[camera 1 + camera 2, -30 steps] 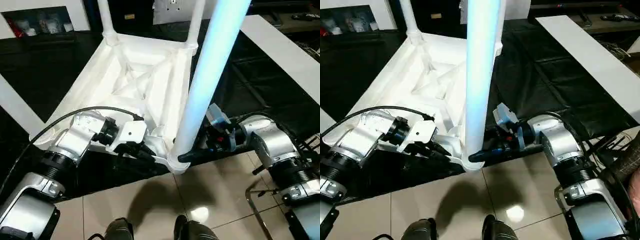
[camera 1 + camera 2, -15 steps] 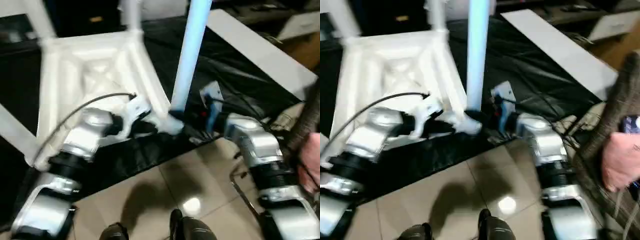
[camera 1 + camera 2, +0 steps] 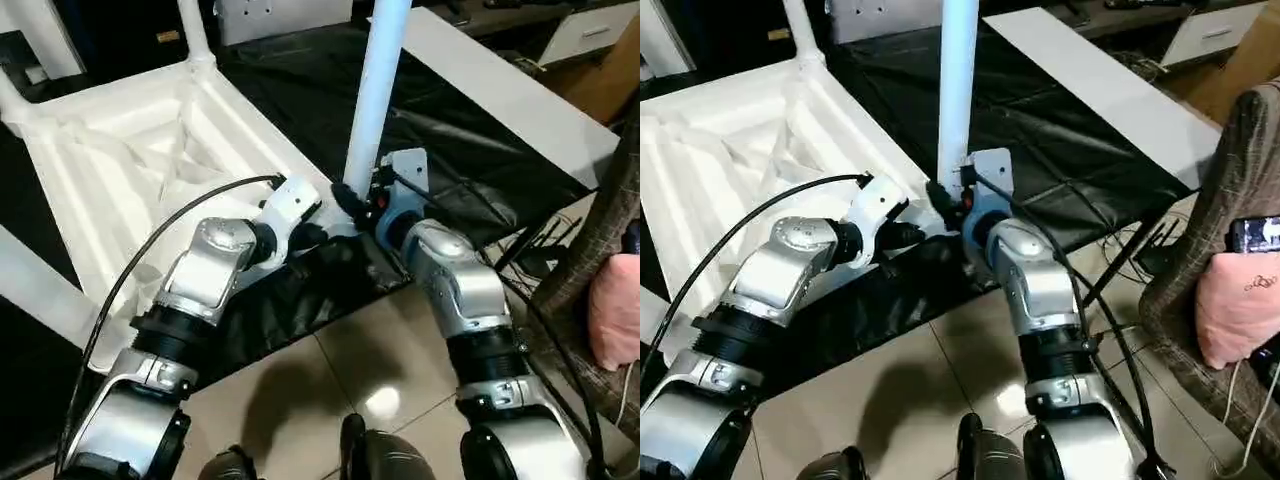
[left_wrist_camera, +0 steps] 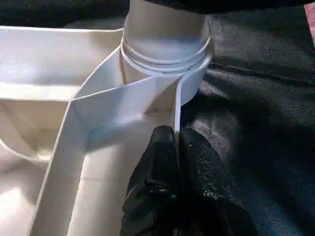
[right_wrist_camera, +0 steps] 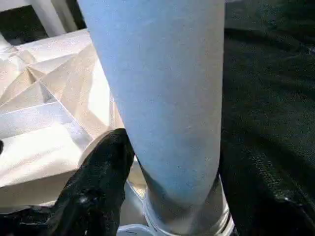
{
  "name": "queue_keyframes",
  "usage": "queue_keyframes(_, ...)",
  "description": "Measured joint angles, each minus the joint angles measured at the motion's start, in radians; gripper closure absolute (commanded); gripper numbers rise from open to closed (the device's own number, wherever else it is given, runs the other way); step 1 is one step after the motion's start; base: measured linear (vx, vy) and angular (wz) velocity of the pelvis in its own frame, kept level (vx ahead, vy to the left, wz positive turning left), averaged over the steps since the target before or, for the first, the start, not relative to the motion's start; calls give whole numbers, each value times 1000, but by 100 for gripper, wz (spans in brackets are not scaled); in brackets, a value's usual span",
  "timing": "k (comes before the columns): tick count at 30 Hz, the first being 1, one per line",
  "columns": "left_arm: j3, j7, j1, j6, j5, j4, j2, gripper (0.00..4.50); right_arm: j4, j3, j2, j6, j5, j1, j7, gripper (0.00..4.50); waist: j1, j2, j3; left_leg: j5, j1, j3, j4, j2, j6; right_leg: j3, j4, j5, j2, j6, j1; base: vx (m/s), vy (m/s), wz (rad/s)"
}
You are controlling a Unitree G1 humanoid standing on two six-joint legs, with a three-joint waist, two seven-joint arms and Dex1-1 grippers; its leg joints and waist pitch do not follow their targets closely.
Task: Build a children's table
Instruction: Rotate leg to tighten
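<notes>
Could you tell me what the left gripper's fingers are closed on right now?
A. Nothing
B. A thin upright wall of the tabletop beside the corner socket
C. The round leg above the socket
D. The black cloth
B: in the left wrist view the left gripper pinches the tabletop's thin edge wall just below the corner socket.

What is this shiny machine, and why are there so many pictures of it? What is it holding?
It is a robot with two silver arms, and it is building a small table. Two pictures come from cameras in its head, looking down over its arms. The other two come from a camera on each wrist, very close up. The white table top lies upside down on a black cloth. The left gripper pinches a thin wall of the top beside a corner socket. The right gripper is at the bottom of the tall leg standing in that socket.
</notes>
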Motion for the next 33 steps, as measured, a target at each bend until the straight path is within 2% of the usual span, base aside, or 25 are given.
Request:
queue_keyframes(3, -10, -33, 8, -21, -10, -11, 27, 450, -23, 9, -41, -22, 33, 29, 84, 117, 9, 0, 0, -3, 0, 1, 0, -3, -3, 7, 13, 4, 0, -2, -6, 0, 0, 0)
queue_keyframes(5, -19, -77, 18, -56, -22, -19, 58, 450, -53, 26, -89, -27, 51, 53, 165, 98, 19, -1, 0, -3, -2, 2, 1, -3, -3, 10, 25, 9, 0, -6, -16, 0, 0, 0)
queue_keyframes(7, -23, -118, 31, -88, -36, -28, 83, 450, -66, 32, -118, -29, 71, 73, 236, 90, 30, -1, 0, -5, 0, 3, -1, -2, -3, 11, 33, 10, 3, -7, -18, 18, -27, 2)
queue_keyframes(9, -30, -179, 44, -148, -47, -30, 128, 450, -69, 43, -173, -45, 80, 81, 325, 75, 35, 0, -1, -5, -3, 2, -3, 1, -2, 11, 35, 8, 7, -10, -23, 35, -54, 2)
queue_keyframes(10, -30, -215, 50, -177, -55, -30, 149, 450, -71, 47, -205, -53, 84, 90, 376, 57, 42, 0, -1, -5, -5, 2, -2, 3, -3, 11, 39, 6, 8, -12, -26, 0, 0, 0)
queue_keyframes(11, -31, -248, 55, -202, -60, -30, 169, 450, -69, 60, -238, -69, 84, 94, 421, 57, 48, 0, -1, -5, -8, 2, -1, 5, -3, 11, 41, 5, 9, -13, -29, 0, 0, 0)
queue_keyframes(13, -34, -314, 72, -252, -75, -29, 212, 450, -63, 71, -290, -96, 84, 99, 496, 44, 57, 0, -1, -5, -8, 2, 0, 7, -3, 11, 41, 6, 12, -16, -30, 0, 0, 0)
queue_keyframes(15, -40, -366, 82, -293, -84, -25, 244, 450, -62, 77, -323, -118, 89, 102, 556, 44, 63, 0, -1, -5, -8, 3, 2, 9, -3, 11, 41, 6, 13, -17, -30, 0, 0, 0)
queue_keyframes(20, -73, -527, 93, -402, -115, -5, 302, 450, -57, 126, -400, -165, 132, 103, 804, 44, 92, 0, -1, -5, -7, 3, 7, 9, -3, 15, 41, 7, 15, -17, -29, 0, 0, 0)
queue_keyframes(24, -99, -613, 95, -456, -127, -1, 324, 450, -37, 152, -428, -182, 154, 99, 934, 44, 108, -1, -1, -5, -6, 3, 10, 8, -3, 19, 42, 7, 15, -17, -29, 0, 0, 0)
queue_keyframes(26, -112, -653, 92, -482, -131, 7, 331, 450, -10, 173, -437, -200, 155, 82, 991, 44, 112, -1, -1, -5, -7, 3, 11, 8, -3, 20, 43, 7, 15, -17, -29, 0, 0, 0)
queue_keyframes(33, -150, -709, 53, -556, -123, 59, 327, 450, 68, 236, -446, -226, 151, 24, 1141, 103, 115, -3, -2, -5, -7, 3, 13, 9, -3, 20, 44, 7, 15, -17, -28, 0, 0, 0)
